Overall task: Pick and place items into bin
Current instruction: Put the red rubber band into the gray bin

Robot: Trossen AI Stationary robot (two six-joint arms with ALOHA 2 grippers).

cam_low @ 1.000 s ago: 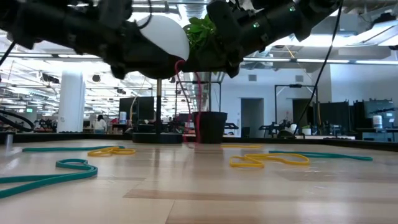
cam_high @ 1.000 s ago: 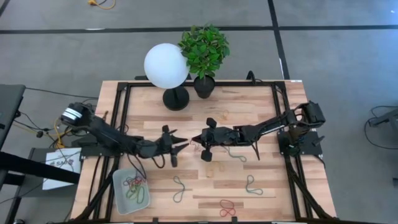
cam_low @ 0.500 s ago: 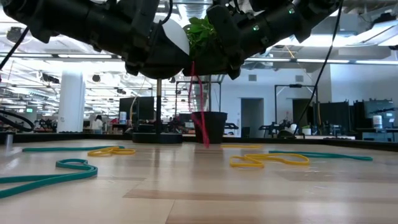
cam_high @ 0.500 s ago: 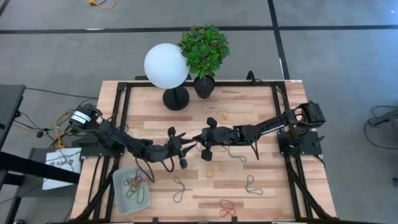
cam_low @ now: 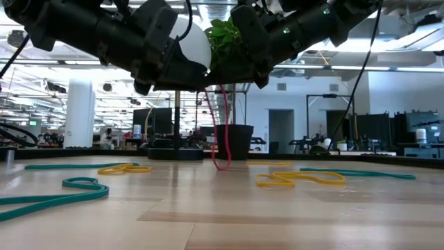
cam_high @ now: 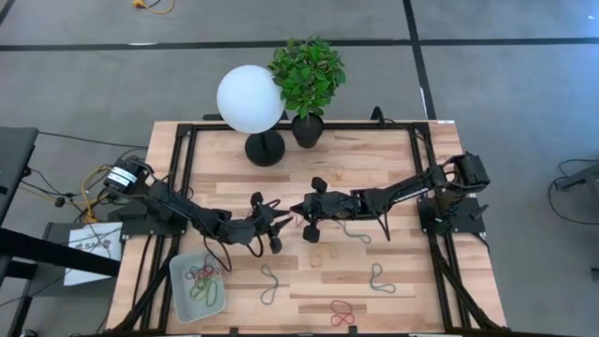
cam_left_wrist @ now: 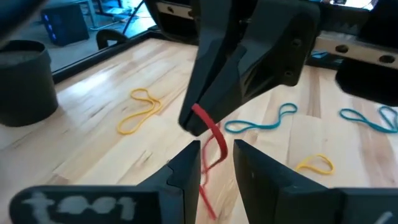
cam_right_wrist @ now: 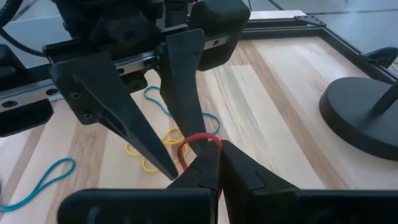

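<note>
Mid-handoff: right gripper [cam_right_wrist: 211, 163] fingers clamped on red rubber band [cam_low: 220, 132], left gripper [cam_left_wrist: 214, 165] fingers apart around it; bin [cam_high: 178, 271] partly filled, several bands left on tabletop [cam_high: 393, 159].

Seen from above, lying too small to count or tell apart: bands piled inside the bin [cam_high: 183, 298], to the lower left of the left gripper [cam_high: 283, 221]. Running out past the lower edge in the left wrist view: red band [cam_left_wrist: 211, 134] between that gripper's fingers.
</note>
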